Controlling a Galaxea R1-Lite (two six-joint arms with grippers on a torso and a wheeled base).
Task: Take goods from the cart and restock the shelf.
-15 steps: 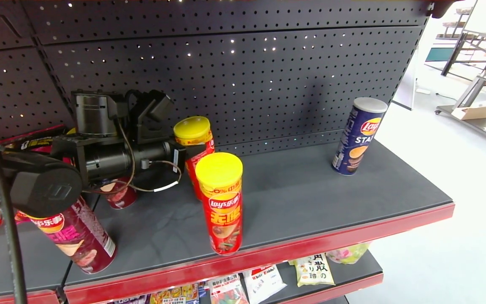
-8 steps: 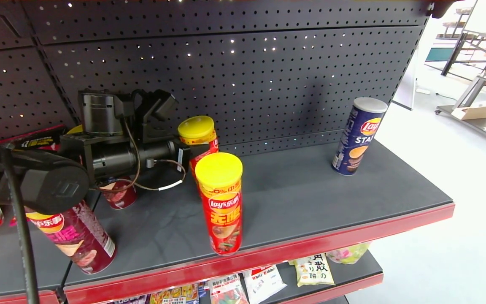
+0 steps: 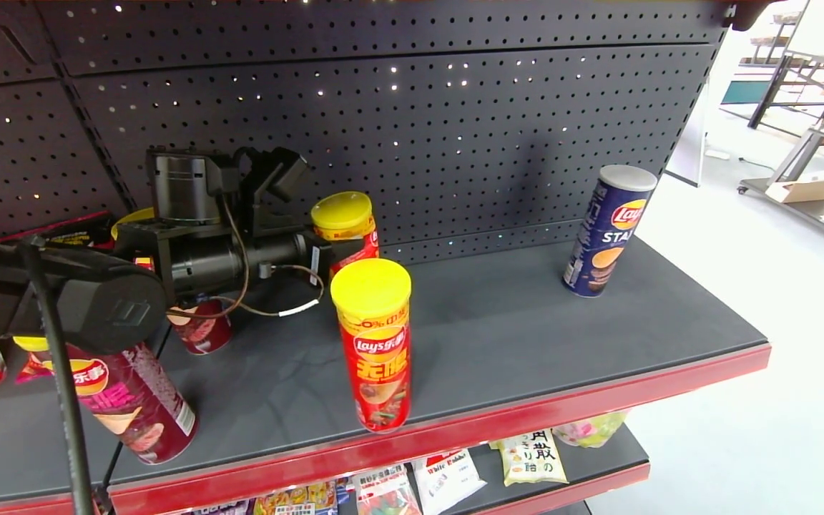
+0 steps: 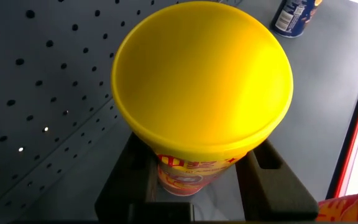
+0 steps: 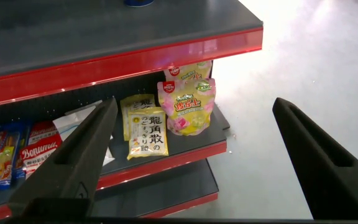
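My left gripper (image 3: 338, 252) is shut on a red chip can with a yellow lid (image 3: 346, 220), holding it slightly tilted near the pegboard at the back of the shelf (image 3: 526, 336). In the left wrist view the lid (image 4: 204, 81) sits large between the dark fingers (image 4: 129, 183). In front of it, an identical red can (image 3: 376, 343) stands upright near the shelf's front edge. A blue can (image 3: 609, 229) stands at the back right. My right gripper (image 5: 194, 109) is open and holds nothing, low down in front of the lower shelves.
A maroon can (image 3: 136, 400) leans at the front left, another (image 3: 201, 329) stands under my left arm. The pegboard wall (image 3: 455, 143) closes the back. Snack bags (image 5: 188, 102) fill the lower shelf. Bare shelf lies between the front red can and the blue can.
My left arm has carried the held can to the right and a little up, closer to the pegboard. The other cans have not moved.
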